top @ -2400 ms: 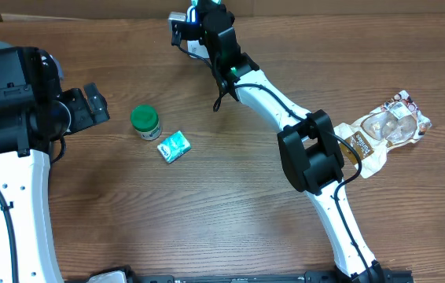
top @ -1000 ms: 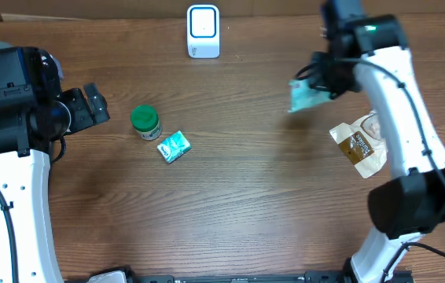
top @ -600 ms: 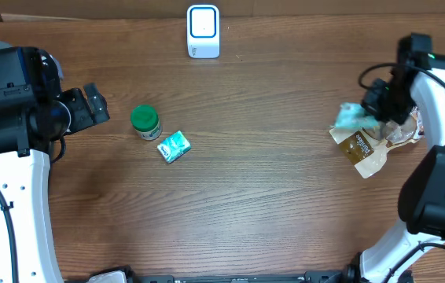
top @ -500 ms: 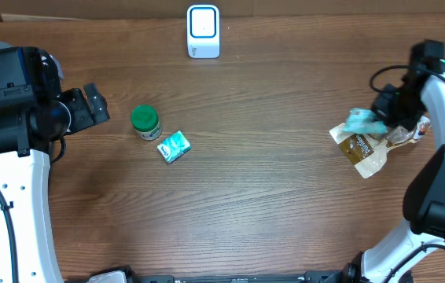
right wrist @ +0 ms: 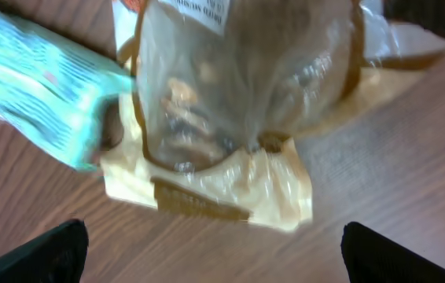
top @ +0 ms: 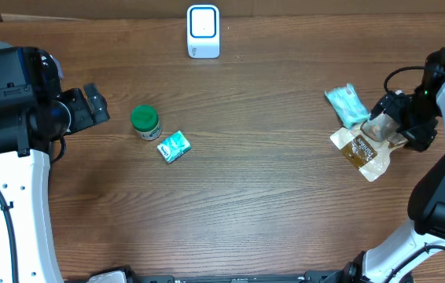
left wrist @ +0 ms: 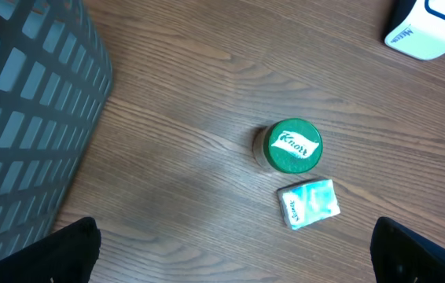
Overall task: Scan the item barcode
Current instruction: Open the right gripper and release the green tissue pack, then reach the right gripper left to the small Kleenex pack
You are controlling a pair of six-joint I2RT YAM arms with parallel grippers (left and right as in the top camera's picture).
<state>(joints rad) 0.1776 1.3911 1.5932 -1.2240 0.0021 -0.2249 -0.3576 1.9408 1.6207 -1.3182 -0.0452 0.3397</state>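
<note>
Teal packet (top: 345, 106), long axis apparently slanting toward the bag (top: 362, 149), lies beside the wide-apart right pincer (right wrist: 222, 255).

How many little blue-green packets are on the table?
2. The left packet lies just beside the green-lidded jar. The right packet lies against the clear snack bag. None looks hidden.

It looks like a robotics lab bench got up as a shop checkout. A wood-grain table (top: 246, 220) has a white barcode scanner (top: 203, 31) at its far edge and a grey mesh basket (left wrist: 18, 102) at its left edge. A green-lidded jar (top: 145, 120) and a snack bag (top: 362, 149) lie between white robot arms (top: 18, 196), and plain cardboard (top: 89, 8) stands behind.
</note>
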